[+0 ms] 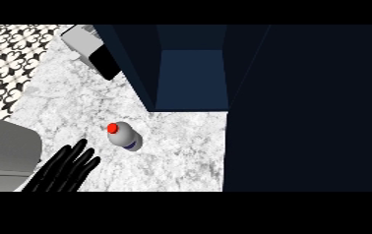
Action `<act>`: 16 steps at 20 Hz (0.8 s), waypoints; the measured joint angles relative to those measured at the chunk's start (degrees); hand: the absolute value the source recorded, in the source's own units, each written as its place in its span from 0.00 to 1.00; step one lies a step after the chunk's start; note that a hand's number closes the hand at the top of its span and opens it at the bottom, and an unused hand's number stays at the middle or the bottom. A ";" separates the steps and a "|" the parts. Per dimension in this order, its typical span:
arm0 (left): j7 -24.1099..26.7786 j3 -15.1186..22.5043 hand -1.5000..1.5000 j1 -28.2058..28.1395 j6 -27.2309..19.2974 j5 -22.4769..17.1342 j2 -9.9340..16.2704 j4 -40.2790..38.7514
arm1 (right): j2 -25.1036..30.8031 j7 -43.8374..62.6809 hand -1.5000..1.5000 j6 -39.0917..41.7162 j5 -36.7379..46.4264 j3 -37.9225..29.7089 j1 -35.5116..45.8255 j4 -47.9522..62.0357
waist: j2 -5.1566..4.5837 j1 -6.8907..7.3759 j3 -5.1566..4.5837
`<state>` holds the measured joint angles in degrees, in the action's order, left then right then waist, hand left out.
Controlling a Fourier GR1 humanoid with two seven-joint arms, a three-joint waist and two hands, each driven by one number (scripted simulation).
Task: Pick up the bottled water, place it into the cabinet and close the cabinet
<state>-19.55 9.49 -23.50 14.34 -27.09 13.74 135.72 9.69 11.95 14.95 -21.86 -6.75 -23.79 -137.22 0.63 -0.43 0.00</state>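
Note:
A small water bottle (pixel 123 135) with a red cap and a blue label band stands on the marble counter (pixel 181 144), left of centre. My left hand (pixel 64 171) shows at the lower left, fingers straight and spread, a short way down and left of the bottle and not touching it. The dark blue cabinet (pixel 190 75) stands behind the bottle with its inside open to view; its door (pixel 298 110) fills the right side of the view. My right hand is nowhere in the head view.
A grey and black appliance (pixel 91 48) sits at the back left beside the cabinet's left wall. A patterned tile floor (pixel 22 46) runs along the far left. My grey left forearm (pixel 16 152) lies at the left edge.

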 measured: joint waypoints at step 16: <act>6.83 -11.23 0.00 4.17 7.22 -0.35 2.26 -11.83 | 0.92 -3.12 0.00 4.84 -3.17 -4.41 -4.41 0.40 | -0.39 -0.76 -0.06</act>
<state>-12.72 -1.75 -19.33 21.56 -27.44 16.00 123.89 10.61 8.83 19.79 -25.03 -11.15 -28.20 -136.82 0.24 -1.19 -0.07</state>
